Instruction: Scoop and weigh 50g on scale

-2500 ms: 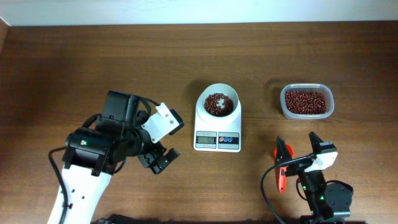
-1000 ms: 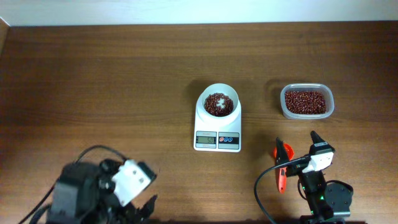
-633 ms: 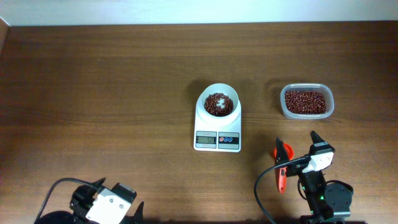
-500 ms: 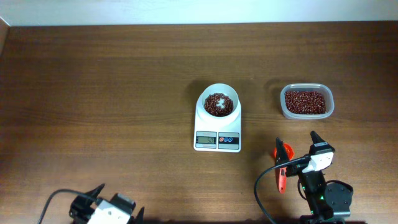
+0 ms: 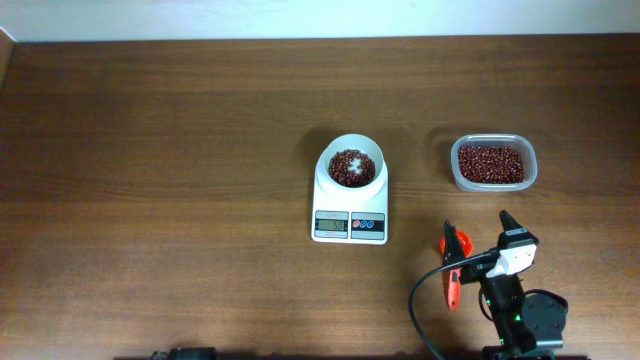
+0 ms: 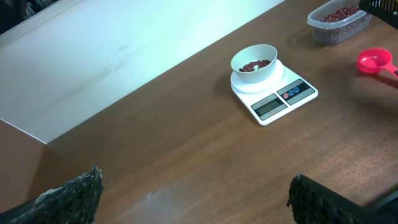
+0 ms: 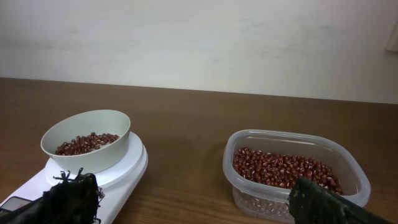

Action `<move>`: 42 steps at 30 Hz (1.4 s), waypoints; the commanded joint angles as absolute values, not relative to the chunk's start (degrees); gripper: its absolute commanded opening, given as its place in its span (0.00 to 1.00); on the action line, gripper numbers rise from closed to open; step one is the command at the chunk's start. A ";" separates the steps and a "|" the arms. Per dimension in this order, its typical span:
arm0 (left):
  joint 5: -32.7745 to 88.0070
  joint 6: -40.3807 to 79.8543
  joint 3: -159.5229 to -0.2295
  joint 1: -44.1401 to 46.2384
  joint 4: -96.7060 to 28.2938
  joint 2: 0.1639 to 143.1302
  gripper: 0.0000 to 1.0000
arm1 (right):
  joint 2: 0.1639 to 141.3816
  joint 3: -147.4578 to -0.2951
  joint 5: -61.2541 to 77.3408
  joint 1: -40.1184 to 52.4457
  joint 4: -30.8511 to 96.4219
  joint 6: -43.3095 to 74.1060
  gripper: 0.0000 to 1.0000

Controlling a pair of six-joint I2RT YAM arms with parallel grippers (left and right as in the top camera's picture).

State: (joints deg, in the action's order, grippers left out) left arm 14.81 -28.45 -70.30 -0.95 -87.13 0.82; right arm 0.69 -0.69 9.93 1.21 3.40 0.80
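The right gripper (image 5: 478, 232) stands with its two black fingers spread wide and nothing between them. In the overhead view a red plastic measuring scoop (image 5: 453, 262) lies on the table at the finger nearer the scale; whether the two touch cannot be told. From the right wrist camera the padded fingertips (image 7: 78, 190) frame the bottom edge. Past them are the small white digital kitchen scale (image 7: 127, 171) on the left and a clear plastic tub of red-brown beans (image 7: 292, 174) on the right, near each other but apart. The left gripper (image 6: 194, 186) is also spread wide and empty. Its dark fingertips (image 6: 74, 193) hang over bare wood, well apart from the scale, and it is barely in the overhead picture. The scale sits upright near the middle of the brown wooden table (image 5: 180, 150). A round white bowl (image 5: 352, 165) holding a layer of beans rests on it, and its display and blue buttons face the arms. The digits are too small to read.
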 commanded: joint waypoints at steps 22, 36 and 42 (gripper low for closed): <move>15.03 -16.78 -22.39 -1.30 -25.74 0.40 0.99 | 0.32 -0.32 9.63 1.54 3.66 0.40 0.99; 8.47 -9.69 -11.00 -1.30 -14.39 0.40 0.99 | 0.32 -0.32 9.63 1.54 3.66 0.40 0.99; 7.14 -9.72 -4.69 -1.30 -6.59 0.40 0.99 | 0.32 -0.32 9.63 1.54 3.66 0.40 0.99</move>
State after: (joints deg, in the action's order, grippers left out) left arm 8.40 -10.39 -6.74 -0.95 -8.05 0.84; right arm 0.69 -0.67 9.93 1.21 3.38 0.82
